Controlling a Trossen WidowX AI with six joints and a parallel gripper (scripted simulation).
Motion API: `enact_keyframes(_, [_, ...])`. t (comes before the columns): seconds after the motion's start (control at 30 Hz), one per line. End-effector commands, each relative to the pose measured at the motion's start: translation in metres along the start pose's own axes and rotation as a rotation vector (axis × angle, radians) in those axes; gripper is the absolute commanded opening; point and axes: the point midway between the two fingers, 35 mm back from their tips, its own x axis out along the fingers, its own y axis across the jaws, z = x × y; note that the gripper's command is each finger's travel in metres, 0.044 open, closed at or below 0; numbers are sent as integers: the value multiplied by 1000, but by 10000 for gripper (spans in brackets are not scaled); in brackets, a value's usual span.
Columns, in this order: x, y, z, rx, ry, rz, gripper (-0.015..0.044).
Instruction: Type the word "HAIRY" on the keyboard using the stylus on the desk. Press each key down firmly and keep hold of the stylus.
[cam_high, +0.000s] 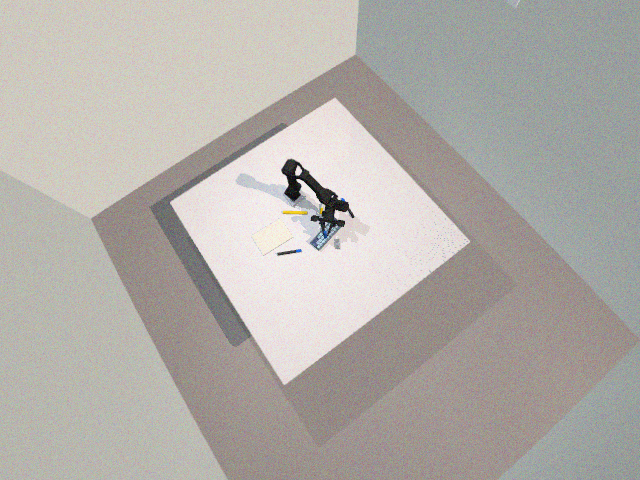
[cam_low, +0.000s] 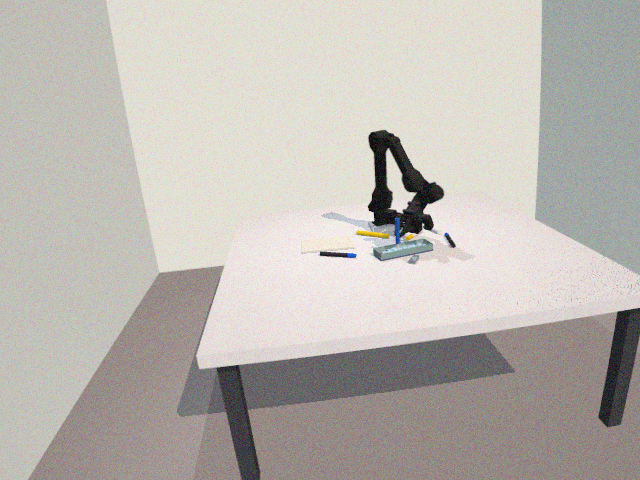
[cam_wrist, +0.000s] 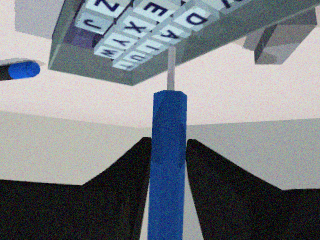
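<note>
In the wrist view, the end effector grips the blue stylus, whose thin tip points away from it toward the A key. The keyboard lies just beyond its fingers, slanting across the stylus's line.

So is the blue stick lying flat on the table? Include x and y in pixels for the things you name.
No, the blue stick (cam_high: 325, 234) (cam_low: 397, 230) (cam_wrist: 168, 165) stands upright above the keyboard.

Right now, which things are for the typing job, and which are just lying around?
For the job:
- blue stylus with thin grey tip
- grey-green keyboard with lettered keys

Just lying around:
- cream flat pad
- yellow stick
- black pen with blue end
</note>
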Motion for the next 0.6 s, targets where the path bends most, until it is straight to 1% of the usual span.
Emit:
enact_keyframes(0.0, [1, 0, 2, 0, -3, -1, 81])
enact_keyframes(0.57, [4, 0, 8, 0, -3, -1, 81])
